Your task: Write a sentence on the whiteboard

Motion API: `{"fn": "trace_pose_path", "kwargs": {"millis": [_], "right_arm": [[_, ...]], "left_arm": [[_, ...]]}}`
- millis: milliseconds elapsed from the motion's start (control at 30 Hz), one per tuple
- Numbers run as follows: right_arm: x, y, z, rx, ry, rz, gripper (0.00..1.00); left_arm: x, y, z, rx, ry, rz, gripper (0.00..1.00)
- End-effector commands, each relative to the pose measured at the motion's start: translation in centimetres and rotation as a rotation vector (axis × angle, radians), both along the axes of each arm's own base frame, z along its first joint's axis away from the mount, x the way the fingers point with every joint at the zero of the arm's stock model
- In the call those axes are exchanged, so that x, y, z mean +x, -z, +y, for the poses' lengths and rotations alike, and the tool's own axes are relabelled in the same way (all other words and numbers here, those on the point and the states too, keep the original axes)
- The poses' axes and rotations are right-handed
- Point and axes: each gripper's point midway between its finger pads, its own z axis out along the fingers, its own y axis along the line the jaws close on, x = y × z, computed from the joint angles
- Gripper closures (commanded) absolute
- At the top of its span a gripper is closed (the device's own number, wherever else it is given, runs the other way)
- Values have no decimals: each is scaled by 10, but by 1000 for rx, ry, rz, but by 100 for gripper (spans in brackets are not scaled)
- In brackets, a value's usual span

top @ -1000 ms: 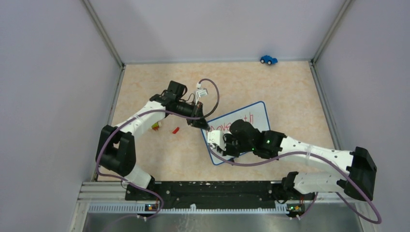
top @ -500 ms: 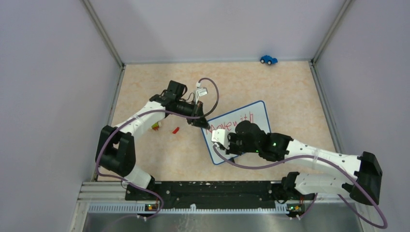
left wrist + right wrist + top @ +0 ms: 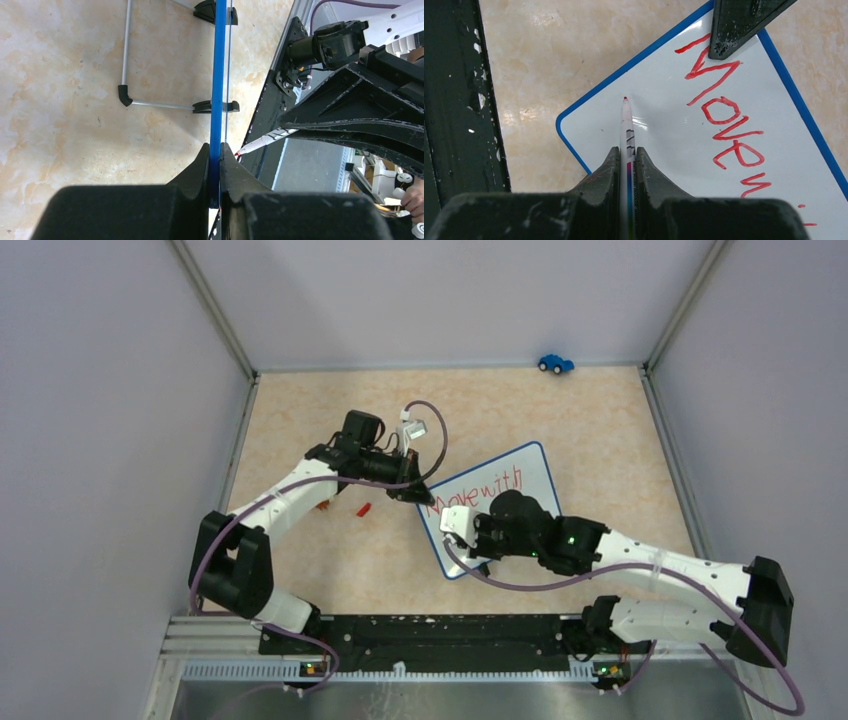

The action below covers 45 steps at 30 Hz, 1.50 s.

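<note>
Tightly clamped — left end effector (image 3: 215,150) on whiteboard (image 3: 218,75) rim.

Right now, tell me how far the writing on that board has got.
Done: one red line, "Move with", on the whiteboard. In hand: the left gripper clamps the board's blue edge while the right gripper holds the marker, tip at the blank area beneath that line. Left: the rest of the sentence; no second line shows yet.

table (image 3: 300,410): beige | holds: whiteboard (image 3: 530,475), blue toy car (image 3: 555,363), red piece (image 3: 364,508)
</note>
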Motion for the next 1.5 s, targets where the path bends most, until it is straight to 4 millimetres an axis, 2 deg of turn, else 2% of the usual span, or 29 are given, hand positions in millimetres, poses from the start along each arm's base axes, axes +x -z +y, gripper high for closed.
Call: {"fn": "trace_pose_path", "kwargs": {"millis": [0,200,433,767,933,1067,1333,1467], "right_arm": [[7,-8,-2,40,24,-21,100],[-7,-10,-4,71,-33,58,100],[-7,-4,2,49,-51,80,100],[0,2,8,28,-43,72,100],[10,7,4,-3,6,48,100],[20,3,0,-12,51,20,100],[27,-18,0,42,77,4,100],[25,-14,-1,30,72,12,100]], "left_arm": [[30,4,10,71,-107,-113,100],[24,6,7,50,-50,-100,100],[23,6,5,39,-29,-81,100],[20,6,5,34,-21,-77,100],[20,7,4,33,-19,-74,100],[20,7,4,30,-15,-69,100],[20,8,4,30,-16,-67,100],[20,8,3,31,-14,-67,100]]}}
